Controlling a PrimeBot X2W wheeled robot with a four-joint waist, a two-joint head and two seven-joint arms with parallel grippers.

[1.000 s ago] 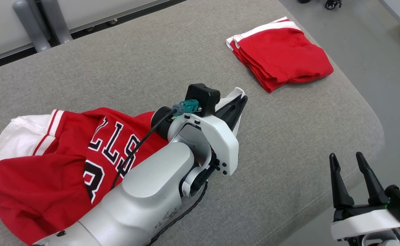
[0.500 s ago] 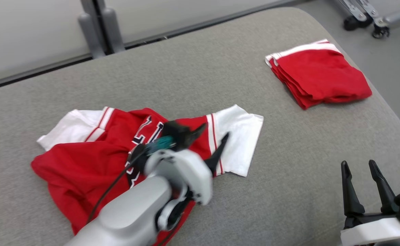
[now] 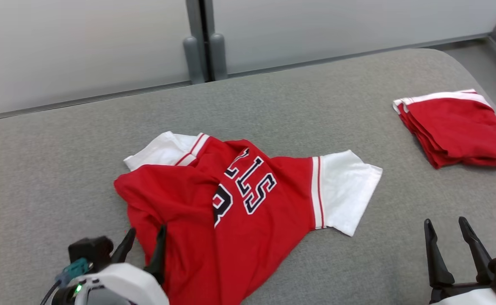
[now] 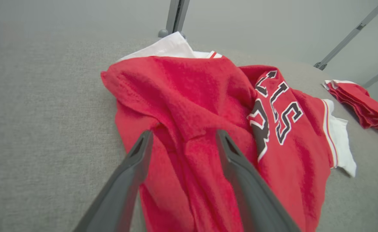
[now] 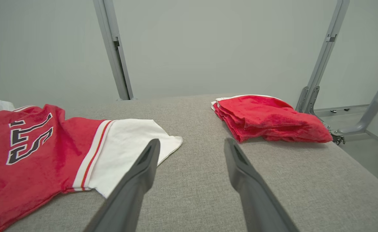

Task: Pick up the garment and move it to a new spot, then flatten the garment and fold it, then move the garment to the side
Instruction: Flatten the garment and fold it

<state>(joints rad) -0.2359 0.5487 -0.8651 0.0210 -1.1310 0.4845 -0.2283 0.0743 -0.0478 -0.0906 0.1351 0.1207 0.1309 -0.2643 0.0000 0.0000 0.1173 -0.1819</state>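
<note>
Garment (image 3: 248,212): a red jersey with white sleeves and dark lettering (image 3: 248,182). It lies rumpled and unfolded on the grey padded surface (image 3: 62,178), well apart from the folded red pile (image 3: 459,127) and to that pile's left in the head view.
Long axis: the sleeve-to-sleeve line runs across the head view toward the folded red pile. The body of the jersey trails from that line down toward the robot.
Near sleeve (image 3: 345,190): it is spread flat and its open cuff points toward the folded red pile, with bare grey fabric between them.
Far sleeve (image 3: 163,148): it is partly tucked under a red fold at the end of the jersey farthest from the pile.
Left gripper (image 4: 184,132): the two fingers are spread apart and hold nothing. It is on the side of the jersey away from the pile, over a raised red ridge. The tips look to be just above the cloth, but contact cannot be told.
Right gripper (image 5: 192,141): the fingers are spread wide and empty. It hangs over bare grey surface nearer the robot than the pile, pointing at the gap between the pile and the near sleeve.
Folded red pile: it lies near the surface's rounded far-right corner, with its white-trimmed edge facing away from the robot.
</note>
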